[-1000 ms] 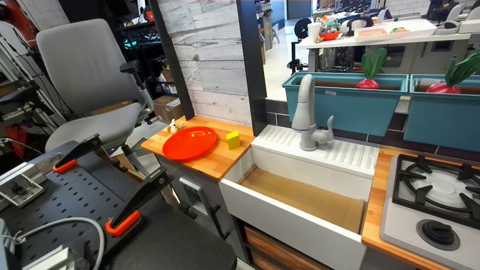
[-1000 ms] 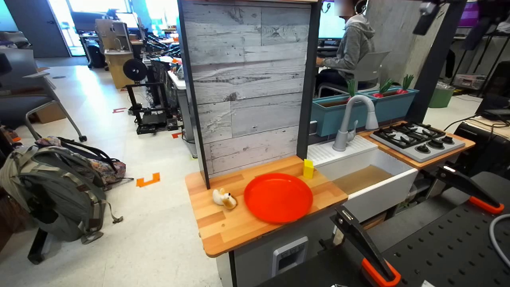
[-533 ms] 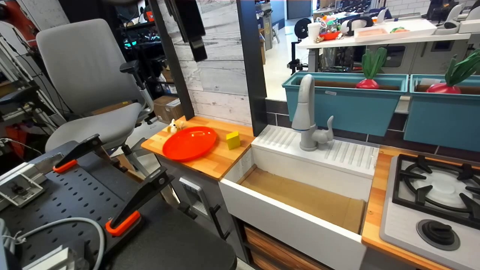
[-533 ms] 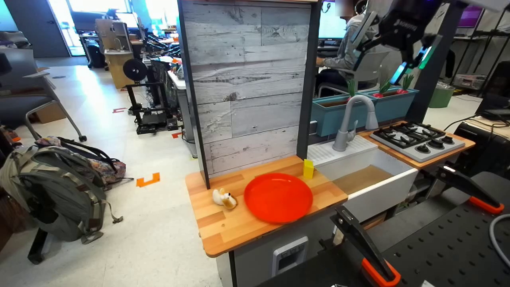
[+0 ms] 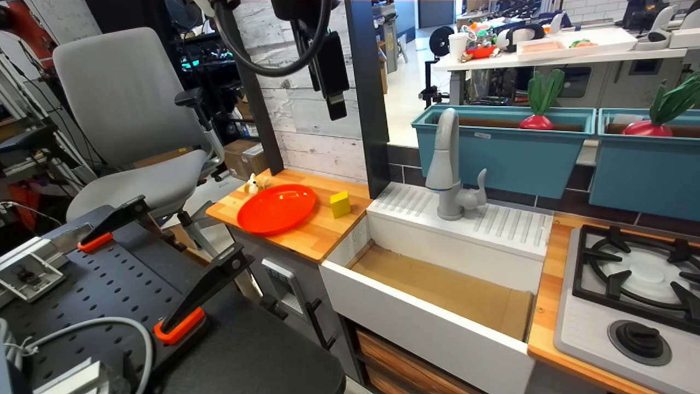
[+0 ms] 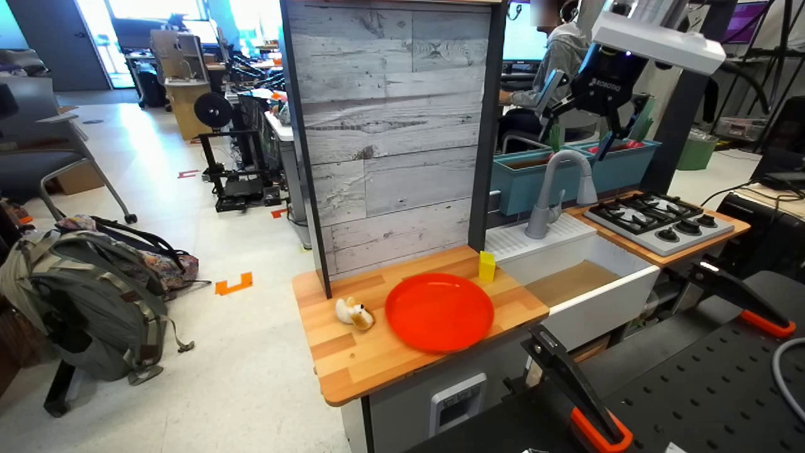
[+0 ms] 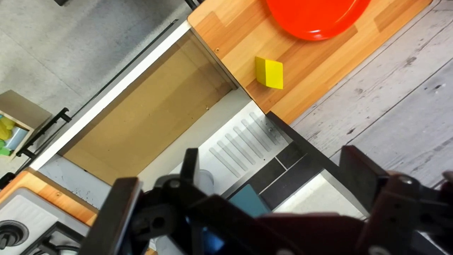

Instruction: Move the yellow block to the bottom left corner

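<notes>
Where the panel of pale boards (image 6: 390,145) rises at the back, the wooden counter (image 6: 352,371) runs along its foot, with the white sink (image 5: 426,334) joined to one end. The counter's rounded corner (image 6: 333,389) at lower left in an exterior view is probably the goal, though the pictures cannot settle whose left is meant. Mid-counter lies the round red plate (image 6: 440,311). The hand (image 6: 585,129) hangs in the air, well above counter and sink, its jaws standing wide apart and nothing between them. A small white and tan toy (image 6: 354,314) sits beside the plate, on the side away from the sink. Smallest is the yellow block (image 7: 270,73), resting on the wood at the sink end, near the plate but not touching it. By my judgement the task is at its start: an approach is probably the current step, and no part of the move itself is done. What is left is to come down, close on the block, carry it over or around the plate and toy, set it at the corner and let go.
</notes>
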